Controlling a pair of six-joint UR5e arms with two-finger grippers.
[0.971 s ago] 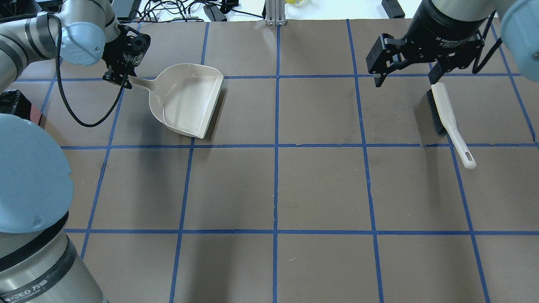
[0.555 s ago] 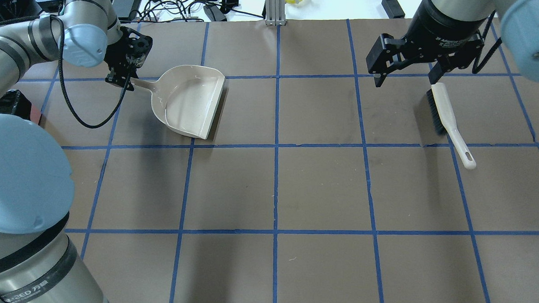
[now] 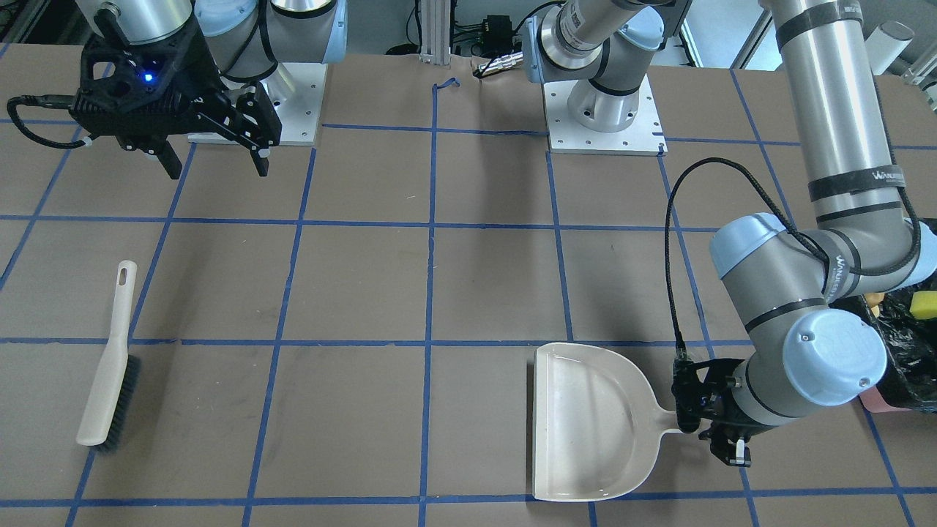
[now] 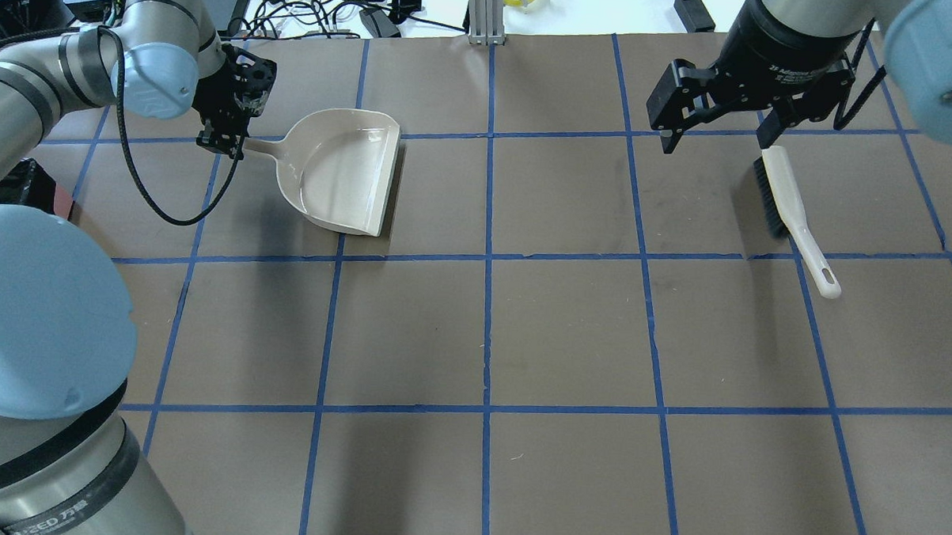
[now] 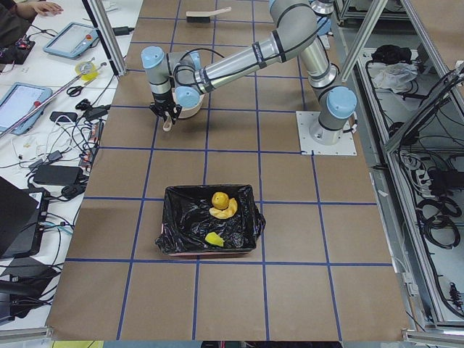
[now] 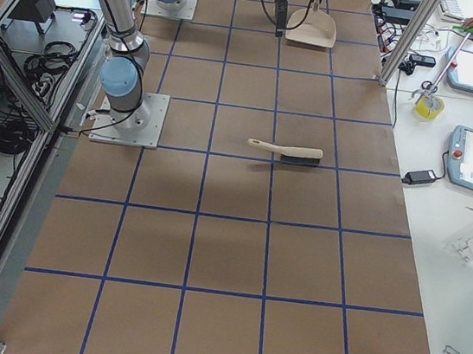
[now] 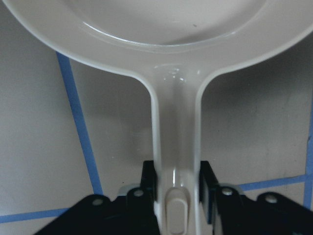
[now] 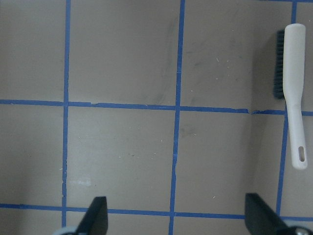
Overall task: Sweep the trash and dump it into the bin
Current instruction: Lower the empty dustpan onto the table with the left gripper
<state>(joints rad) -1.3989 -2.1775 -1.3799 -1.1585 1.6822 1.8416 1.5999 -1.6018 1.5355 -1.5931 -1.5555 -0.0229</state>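
Note:
The trash lies in the bin (image 5: 176, 221): a golden-brown potato shape (image 5: 220, 198), a pale curved ring (image 5: 228, 211) and a yellow wedge (image 5: 214, 238). The bin's black bag also shows at the right edge of the front-facing view (image 3: 897, 359). My left gripper (image 4: 225, 142) is shut on the handle of the empty beige dustpan (image 4: 341, 172), which sits at the far left of the table; the wrist view shows the pads (image 7: 208, 183) clamping the handle (image 7: 175, 147). My right gripper (image 4: 715, 144) is open and empty above the table, just left of the brush (image 4: 791, 207).
The brush lies flat on the brown table, bristles to its left side, also in the right wrist view (image 8: 293, 98). Cables and adapters (image 4: 326, 13) lie past the far edge. A metal post (image 4: 485, 14) stands at the far middle.
My left gripper has carried the dustpan a little right and farther away and has turned it, so that its open edge runs more nearly straight. The right arm and brush have not moved.

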